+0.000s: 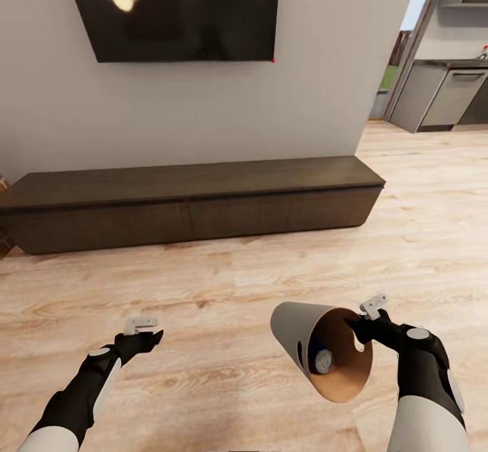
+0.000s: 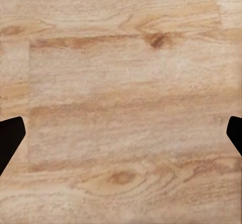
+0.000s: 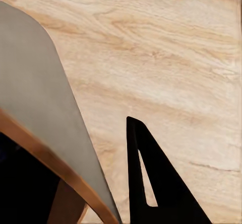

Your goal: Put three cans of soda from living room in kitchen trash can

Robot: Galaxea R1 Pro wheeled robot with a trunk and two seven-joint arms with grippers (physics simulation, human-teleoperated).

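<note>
My right gripper (image 1: 358, 326) is shut on the rim of the tash can (image 1: 295, 337), a pale grey-beige tapered bin. It hangs tilted on its side above the wood floor, its orange-brown inside facing me. One dark blue can of soda (image 1: 321, 359) with a silvery top lies inside it. In the right wrist view the bin's grey wall (image 3: 40, 98) sits beside one black finger (image 3: 151, 183), which is outside the rim. My left gripper (image 1: 150, 337) hovers low at the left, open and empty, with its fingertips (image 2: 10, 133) wide apart over bare floor.
I face the living room wall with the black TV (image 1: 173, 8) above the long dark bench (image 1: 190, 201). At the upper right an opening leads to the kitchen cabinets (image 1: 447, 93). Open wood floor (image 1: 420, 221) stretches toward it past the bench's right end.
</note>
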